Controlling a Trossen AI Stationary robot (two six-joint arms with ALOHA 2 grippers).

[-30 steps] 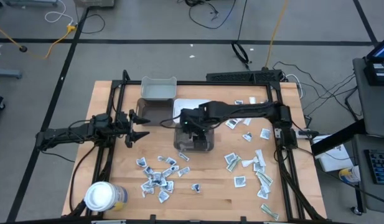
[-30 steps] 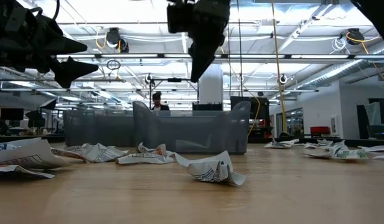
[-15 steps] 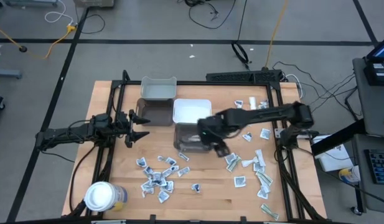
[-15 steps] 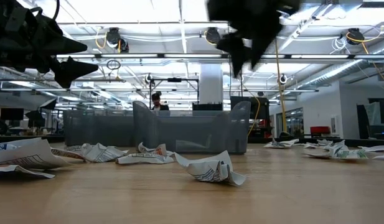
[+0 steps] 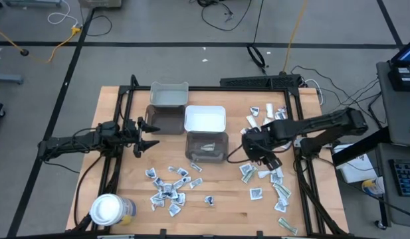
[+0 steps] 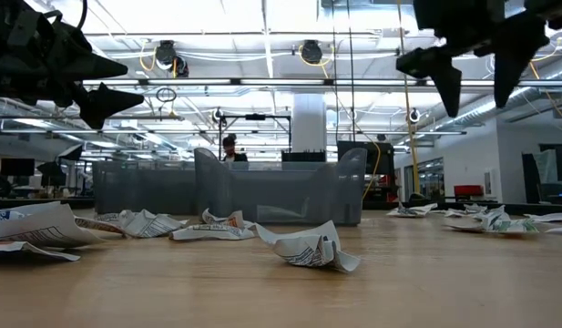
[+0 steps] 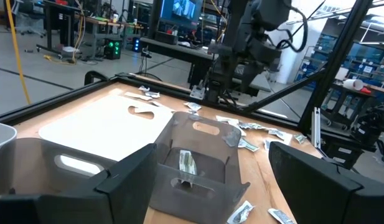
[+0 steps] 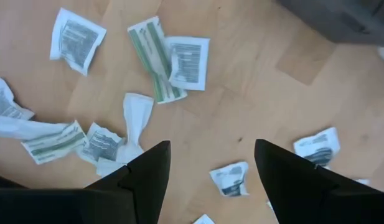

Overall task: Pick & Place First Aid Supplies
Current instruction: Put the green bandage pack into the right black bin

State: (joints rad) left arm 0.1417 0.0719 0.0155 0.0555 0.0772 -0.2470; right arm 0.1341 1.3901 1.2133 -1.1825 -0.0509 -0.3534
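Observation:
First aid supplies lie scattered on the wooden table as small white printed packets and pale-green strips. One group point(image 5: 168, 189) is near the front left, another point(image 5: 271, 179) at the right, and a few point(image 5: 264, 111) at the far right. One packet point(image 5: 206, 146) lies inside the dark grey bin point(image 5: 221, 154). My right gripper point(image 5: 263, 158) hangs open above the right-hand packets point(image 8: 157, 59), pointing down, with nothing between its fingers. My left gripper point(image 5: 146, 136) is held level above the table's left side, open and empty.
A light grey bin point(image 5: 169, 94), a dark bin point(image 5: 163, 121) and a white bin point(image 5: 205, 119) stand behind the dark grey one. A white-lidded round jar point(image 5: 110, 210) stands at the front left corner. Bare wood shows between the two packet groups.
My right gripper has swung from above the dark grey bin toward the table's right edge and now hangs over the right-hand packets. It rolled about its own axis on the way and stayed open. The bin and the packet in it are now uncovered.

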